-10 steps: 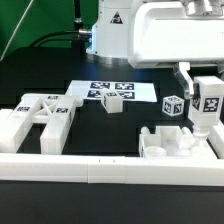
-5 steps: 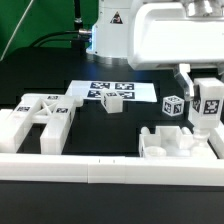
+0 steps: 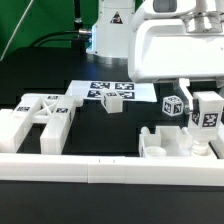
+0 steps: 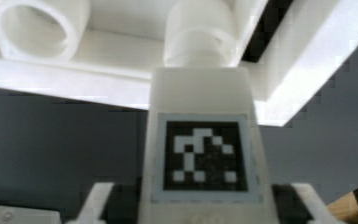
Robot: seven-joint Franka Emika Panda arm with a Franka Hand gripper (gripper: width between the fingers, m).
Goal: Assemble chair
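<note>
My gripper [image 3: 208,118] is shut on a white square leg [image 3: 207,128] with a black-and-white tag, held upright at the exterior view's right. The leg's lower end is at the white slotted panel [image 3: 165,143] lying on the table. In the wrist view the leg [image 4: 202,130] runs away from my fingers [image 4: 105,205], and its round peg [image 4: 204,45] meets the panel [image 4: 87,70] beside a round hole [image 4: 43,30]. I cannot tell whether the peg is seated. A tagged white cube [image 3: 174,105] stands just behind the panel.
A small tagged block [image 3: 113,100] sits by the marker board [image 3: 100,88]. Joined white chair parts [image 3: 38,118] lie at the exterior view's left. A long white rail [image 3: 110,170] runs along the front. The robot housing [image 3: 112,30] stands behind.
The gripper has come down with the leg, bringing its lower end to the panel. The other parts have not moved.
</note>
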